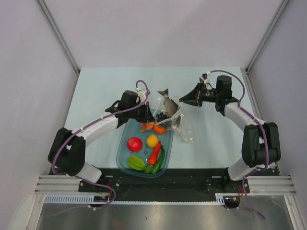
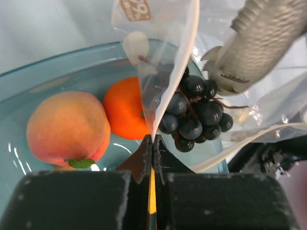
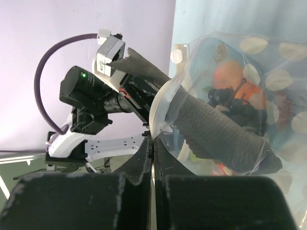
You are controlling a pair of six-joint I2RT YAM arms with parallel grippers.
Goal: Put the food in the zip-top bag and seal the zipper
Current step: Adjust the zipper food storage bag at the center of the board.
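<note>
**A:** Where is the bag, and what holds it?

**B:** The bag hangs over the tub's far right corner, near the middle of the table. The left gripper is pinched thin on one lip of the bag's mouth, right at the zipper. The right gripper is clamped on the opposite lip.

**A:** What is inside?

**B:** The fish is half in, its tail poking out of the mouth. The grapes seem to sit inside beside it.

**A:** How should this step go?

**B:** Probably by drawing the lips apart evenly and tipping the bag so the fish slides below the zipper. Otherwise the seal cannot close.

**A:** What stands in the way?

**B:** Both grippers are occupied. The peach, orange, lemon, red fruit, starfruit and peppers lie in the tub just under the bag, easily knocked.
</note>
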